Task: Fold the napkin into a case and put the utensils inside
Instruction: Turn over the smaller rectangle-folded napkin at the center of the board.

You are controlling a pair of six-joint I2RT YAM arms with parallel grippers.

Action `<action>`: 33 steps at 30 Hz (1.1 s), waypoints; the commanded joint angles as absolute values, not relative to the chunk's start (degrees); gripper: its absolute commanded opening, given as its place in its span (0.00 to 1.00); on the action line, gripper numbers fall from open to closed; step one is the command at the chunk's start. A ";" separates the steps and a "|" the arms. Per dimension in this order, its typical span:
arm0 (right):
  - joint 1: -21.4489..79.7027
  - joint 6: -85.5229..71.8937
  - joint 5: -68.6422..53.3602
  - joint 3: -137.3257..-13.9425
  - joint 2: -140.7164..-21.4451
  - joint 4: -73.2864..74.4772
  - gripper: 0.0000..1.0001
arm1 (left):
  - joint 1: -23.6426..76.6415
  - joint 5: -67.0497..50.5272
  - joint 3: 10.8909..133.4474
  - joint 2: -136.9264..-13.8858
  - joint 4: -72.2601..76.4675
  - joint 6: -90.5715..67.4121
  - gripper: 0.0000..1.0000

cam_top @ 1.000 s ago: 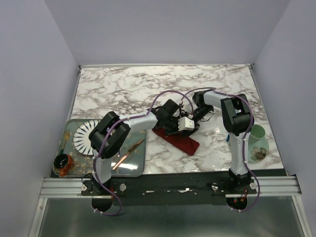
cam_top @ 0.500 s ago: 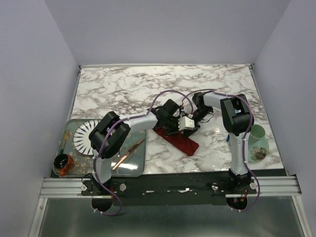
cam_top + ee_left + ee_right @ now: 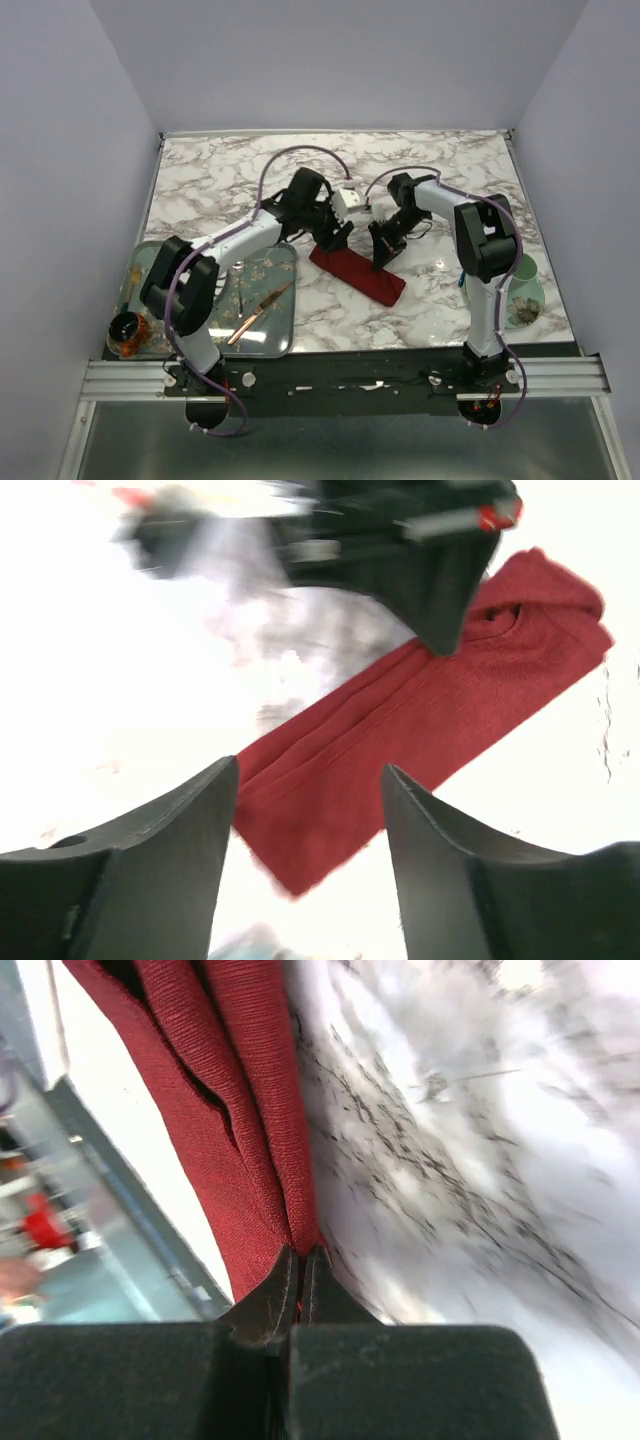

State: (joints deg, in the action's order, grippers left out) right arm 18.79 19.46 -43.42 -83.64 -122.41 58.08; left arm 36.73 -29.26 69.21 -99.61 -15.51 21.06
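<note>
The soft dark red cloth napkin [image 3: 358, 274] lies in the middle of the white and grey marble surface [image 3: 240, 180]. It is folded into a long, thin strip, so it already looks like the case. The right gripper [image 3: 386, 250] is pinched tight on one edge of the napkin, close to one end. In the right wrist view its two fingers are squeezed together with red cloth between them. The left gripper [image 3: 337, 237] hangs above the other end of the strip. Its fingers are spread apart and it holds nothing. The left wrist view shows the red cloth lying under the gap. I think the folding part is done, or almost done. The right gripper may be holding the edge so that the pocket can be opened. The utensils are not in the case, as far as I can see, and I cannot find them for sure anywhere. A tray [image 3: 287, 345] on the left holds a long copper-coloured knife [image 3: 258, 312], and that one may go in. So the big job left is to pick up the utensils and slide them inside.
</note>
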 commanded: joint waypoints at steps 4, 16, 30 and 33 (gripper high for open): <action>18.81 25.48 -27.87 -90.17 -115.23 56.16 0.01 | 29.89 -32.17 69.44 -89.22 -16.43 14.50 0.90; 19.68 36.56 -11.52 -92.29 -109.69 48.88 0.01 | 24.00 -29.01 66.01 -85.61 -16.52 8.97 0.99; 31.97 41.39 4.64 -68.75 -97.48 25.42 0.01 | 20.31 -26.46 60.91 -82.88 -16.44 6.33 0.99; 35.23 40.52 8.24 -64.26 -95.46 21.02 0.01 | 19.60 -26.11 60.12 -82.44 -16.35 5.19 0.99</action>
